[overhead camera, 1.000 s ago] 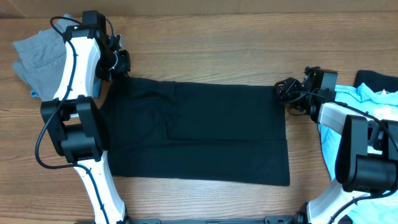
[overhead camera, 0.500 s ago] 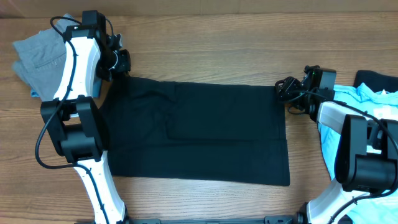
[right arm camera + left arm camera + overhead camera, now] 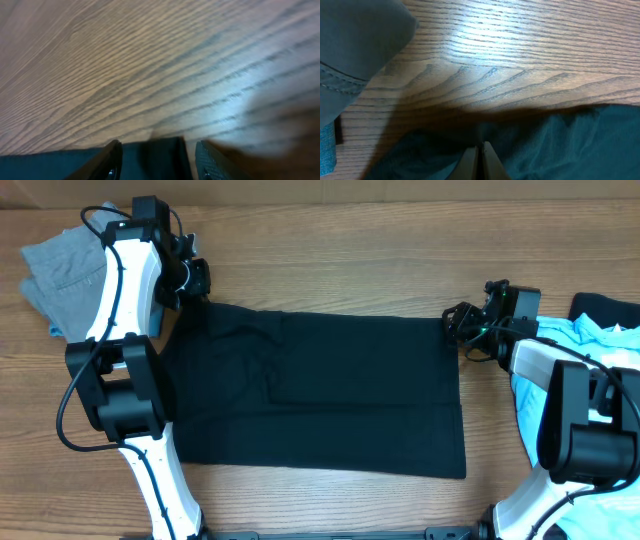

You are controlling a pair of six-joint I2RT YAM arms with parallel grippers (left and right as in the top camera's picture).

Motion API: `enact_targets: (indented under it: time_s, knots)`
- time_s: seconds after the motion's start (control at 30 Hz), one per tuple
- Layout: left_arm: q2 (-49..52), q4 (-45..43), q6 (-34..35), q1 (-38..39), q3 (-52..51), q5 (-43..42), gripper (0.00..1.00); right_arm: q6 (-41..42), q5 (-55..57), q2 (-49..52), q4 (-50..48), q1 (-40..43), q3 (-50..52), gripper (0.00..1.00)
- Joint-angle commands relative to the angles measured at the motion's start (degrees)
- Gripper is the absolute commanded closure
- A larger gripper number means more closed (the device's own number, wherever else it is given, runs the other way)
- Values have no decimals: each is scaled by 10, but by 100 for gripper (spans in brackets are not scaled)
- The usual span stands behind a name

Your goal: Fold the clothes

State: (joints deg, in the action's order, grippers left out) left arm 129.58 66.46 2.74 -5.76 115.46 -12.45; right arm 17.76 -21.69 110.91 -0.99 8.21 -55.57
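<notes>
The black T-shirt [image 3: 320, 392] lies flat as a folded rectangle in the middle of the wooden table. My left gripper [image 3: 197, 292] is at its far left corner, fingers shut on the black fabric [image 3: 530, 150], seen in the left wrist view [image 3: 481, 148]. My right gripper [image 3: 455, 322] is at the far right corner, fingers open [image 3: 159, 150] astride the shirt's corner [image 3: 160, 157]. Grey trousers [image 3: 62, 270] lie bunched at the far left, also showing in the left wrist view [image 3: 355, 55]. A light-blue tee [image 3: 600, 345] lies at the right edge.
The bare wooden table [image 3: 330, 255] stretches beyond the shirt's far edge. Both arm bases stand at the front corners. A dark garment [image 3: 605, 308] lies under the light-blue tee at the far right.
The right gripper has shifted slightly toward the far side at the shirt's right corner. The left arm and the shirt have not visibly moved.
</notes>
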Motion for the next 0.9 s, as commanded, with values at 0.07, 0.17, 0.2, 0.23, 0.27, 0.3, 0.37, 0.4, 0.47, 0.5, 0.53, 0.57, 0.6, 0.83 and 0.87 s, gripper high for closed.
enact_targets:
  time_s: [0.07, 0.17, 0.2, 0.23, 0.27, 0.3, 0.37, 0.4, 0.47, 0.5, 0.53, 0.57, 0.6, 0.83, 0.87]
  knots:
    - [-4, 1, -4, -1, 13, -12, 96, -13, -16, 31, 2, 1, -5, 55]
    - [-4, 1, -4, 0, 13, -12, 96, -13, -20, 31, 10, 1, -7, 67]
    - [-4, 0, -4, 1, 13, -12, 96, -13, -20, 31, 13, 2, -8, 74]
    - [-4, 0, -4, 1, 13, -12, 96, -13, -20, 30, 14, 2, -8, 80]
    - [-4, 0, -4, 2, 13, -12, 96, -13, -20, 30, 15, 4, -9, 85]
    - [-4, 1, -4, 2, 13, -12, 96, -13, -21, 29, 19, 5, -11, 89]
    - [-4, 4, -4, 2, 13, -12, 96, -13, -26, 29, 32, 10, -21, 94]
    - [-4, 5, -4, 2, 13, -12, 96, -13, -31, 29, 43, 13, -29, 96]
    - [-4, 7, -4, 2, 13, -12, 96, -13, -41, 29, 54, 18, -39, 96]
    - [-4, 8, -4, 2, 13, -12, 96, -13, -51, 28, 61, 21, -47, 96]
    - [-4, 10, -4, 2, 13, -12, 96, -13, -59, 28, 68, 24, -53, 96]
    - [-4, 12, -4, 2, 13, -12, 96, -13, -66, 26, 75, 26, -59, 96]
    - [-5, 15, -4, 2, 14, -12, 96, -13, -69, 24, 81, 28, -64, 96]
    - [-9, 57, -7, 0, 47, -12, 96, -17, -84, -29, 137, 32, -83, 96]
    - [-10, 64, -7, 0, 54, -12, 96, -17, -84, -39, 145, 32, -83, 96]
